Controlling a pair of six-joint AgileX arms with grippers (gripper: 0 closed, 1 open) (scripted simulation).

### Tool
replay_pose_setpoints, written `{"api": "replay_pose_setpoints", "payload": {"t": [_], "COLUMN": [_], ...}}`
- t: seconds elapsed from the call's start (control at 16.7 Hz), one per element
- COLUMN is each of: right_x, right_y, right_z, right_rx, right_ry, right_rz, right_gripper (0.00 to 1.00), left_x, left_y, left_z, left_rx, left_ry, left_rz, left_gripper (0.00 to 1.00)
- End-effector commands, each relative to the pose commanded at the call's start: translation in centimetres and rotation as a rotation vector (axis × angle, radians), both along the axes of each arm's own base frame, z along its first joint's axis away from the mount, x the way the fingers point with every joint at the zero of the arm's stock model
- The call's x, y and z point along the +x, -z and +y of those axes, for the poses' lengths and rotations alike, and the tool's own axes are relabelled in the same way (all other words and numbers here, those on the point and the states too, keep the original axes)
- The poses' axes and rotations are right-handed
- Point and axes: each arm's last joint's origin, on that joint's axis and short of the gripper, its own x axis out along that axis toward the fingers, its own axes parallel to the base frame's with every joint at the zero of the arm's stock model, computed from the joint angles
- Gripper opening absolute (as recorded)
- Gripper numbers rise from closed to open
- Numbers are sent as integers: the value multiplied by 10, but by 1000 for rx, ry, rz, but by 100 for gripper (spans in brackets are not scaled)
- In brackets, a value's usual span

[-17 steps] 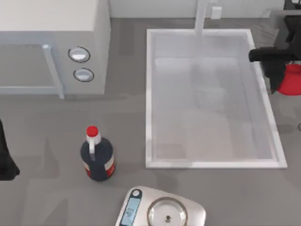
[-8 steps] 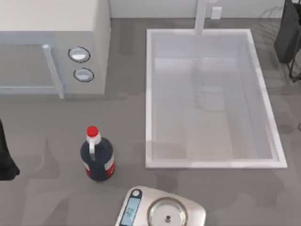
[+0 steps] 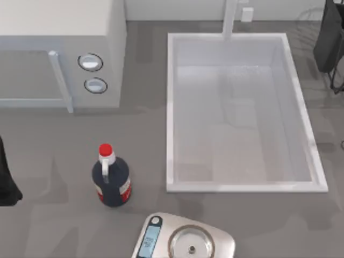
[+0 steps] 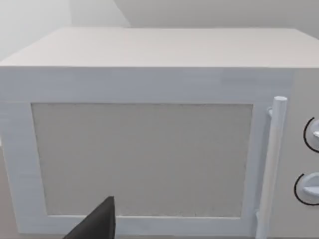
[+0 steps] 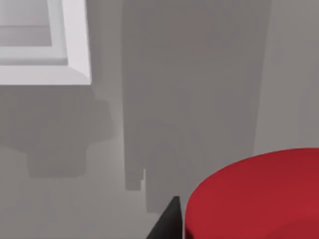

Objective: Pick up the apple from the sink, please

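The apple (image 5: 254,196) is a bright red rounded blob close up in the right wrist view, pressed against one dark finger (image 5: 167,223) of my right gripper. That gripper is shut on it. In the top view neither my right arm (image 3: 329,37) nor the apple is in sight. The white basin with its pale grey inside holds nothing, and the faucet post (image 3: 230,19) stands at its far short edge. My left arm (image 3: 7,180) is parked at the left edge, facing the microwave.
A white microwave (image 3: 59,48) with two round knobs stands at the far left. On the table left of the sink is a dark bottle (image 3: 110,183) with a red cap. A silver kitchen scale (image 3: 185,239) lies at the near edge.
My right gripper, holding the apple beside the sink's right rim a second ago, has moved out of the top view, past its right edge. The apple is now out of the top view along with the arm.
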Motion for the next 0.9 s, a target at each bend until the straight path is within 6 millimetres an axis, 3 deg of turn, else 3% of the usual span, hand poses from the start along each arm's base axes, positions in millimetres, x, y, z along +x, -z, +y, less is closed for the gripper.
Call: {"api": "replay_pose_setpoints", "payload": {"t": [0.42, 0.72, 0.9], "right_x": [-3, -4, -4], "right_y": [75, 79, 79], "right_z": [-1, -1, -1], "right_rx": [0, 0, 0], "right_ry": [1, 1, 1], "right_rz": [-11, -7, -7], "right_gripper": [0, 0, 23], "left_x": [0, 0, 0], "left_y": [0, 0, 0], "left_z": [0, 0, 0], "left_rx": [0, 0, 0], "left_ry": [0, 0, 0], "left_rz": [0, 0, 0], "left_gripper": [100, 100, 100]}}
